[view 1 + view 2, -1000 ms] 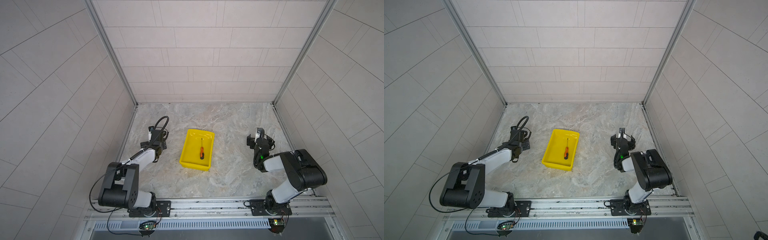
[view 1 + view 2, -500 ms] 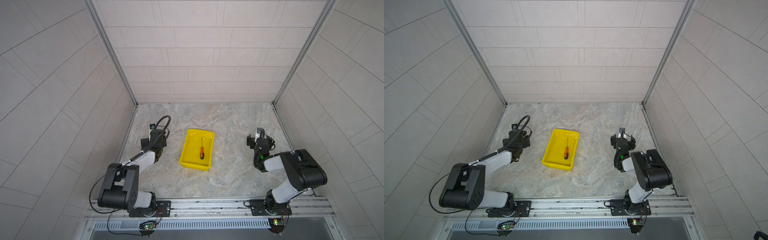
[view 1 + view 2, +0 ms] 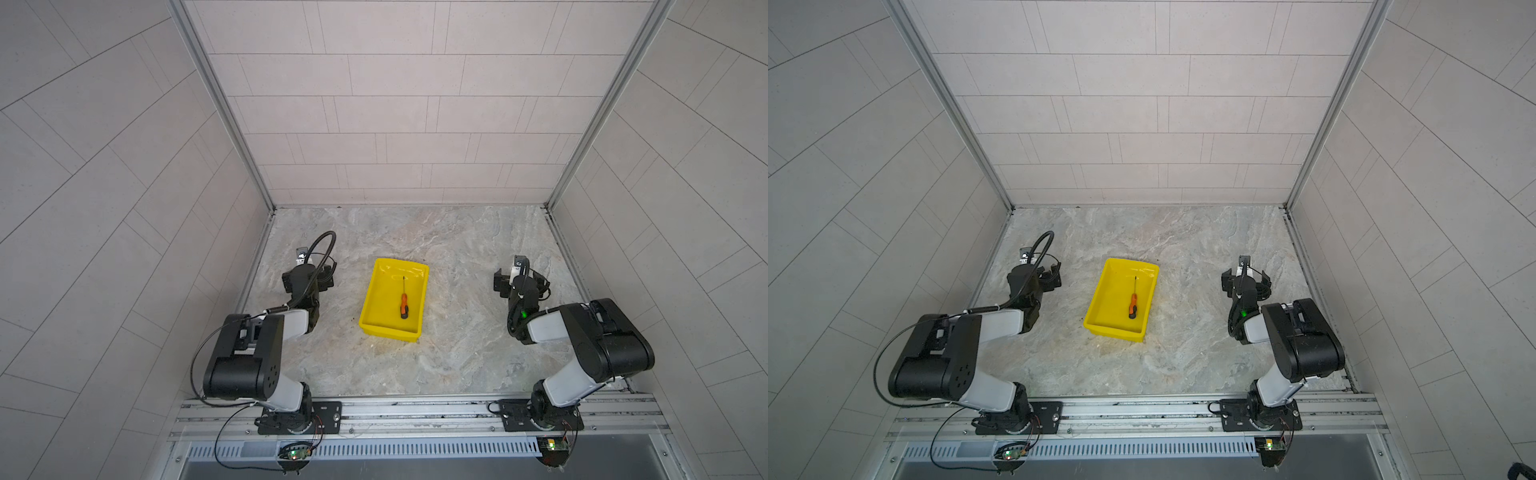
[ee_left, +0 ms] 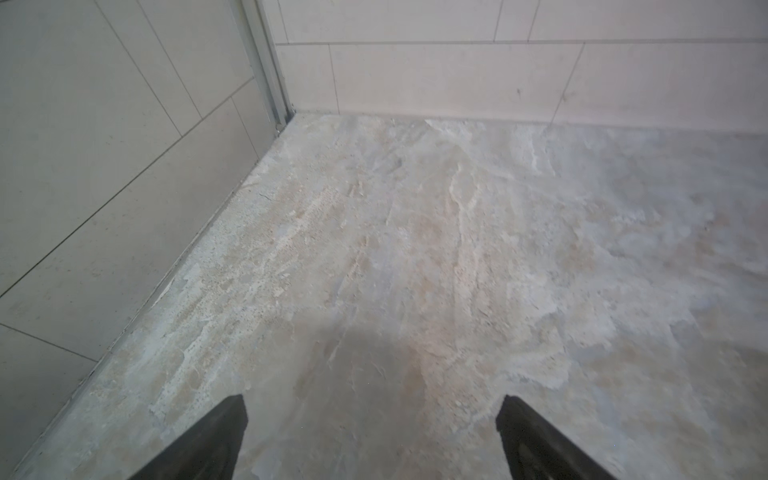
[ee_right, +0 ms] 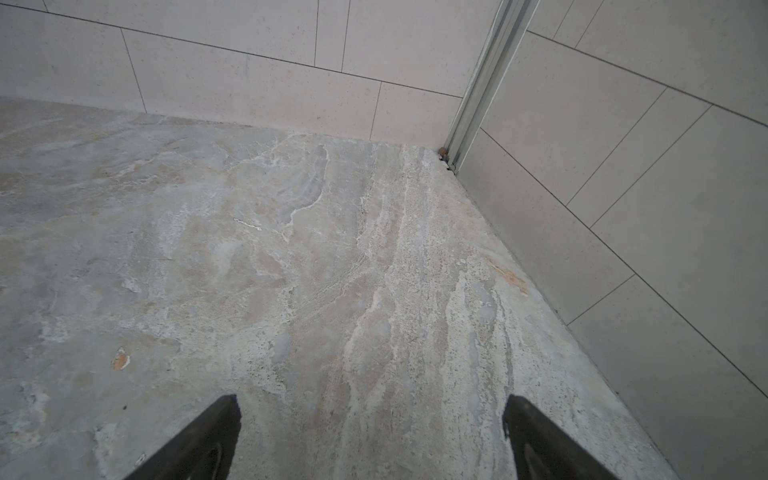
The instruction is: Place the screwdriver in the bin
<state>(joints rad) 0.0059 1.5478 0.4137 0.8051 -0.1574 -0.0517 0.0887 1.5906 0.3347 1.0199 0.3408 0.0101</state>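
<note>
The screwdriver (image 3: 403,306) (image 3: 1133,306), with its orange handle and thin dark shaft, lies loose inside the yellow bin (image 3: 380,297) (image 3: 1109,298) at the middle of the floor, in both top views. My left gripper (image 3: 308,279) (image 3: 1036,277) stands left of the bin, well apart from it. In the left wrist view it (image 4: 371,401) is open over bare stone. My right gripper (image 3: 520,283) (image 3: 1246,282) stands right of the bin. It (image 5: 372,401) is open too, with nothing between its fingers. Neither wrist view shows the bin or the screwdriver.
Tiled walls close in the stone floor (image 3: 457,257) on three sides, with metal corner posts (image 4: 266,66) (image 5: 478,95) at the back. Each gripper sits close to its side wall. A metal rail (image 3: 415,411) carrying both arm bases runs along the front.
My left gripper has shifted slightly toward the back of the floor. The right arm, the bin and the screwdriver have not moved.
</note>
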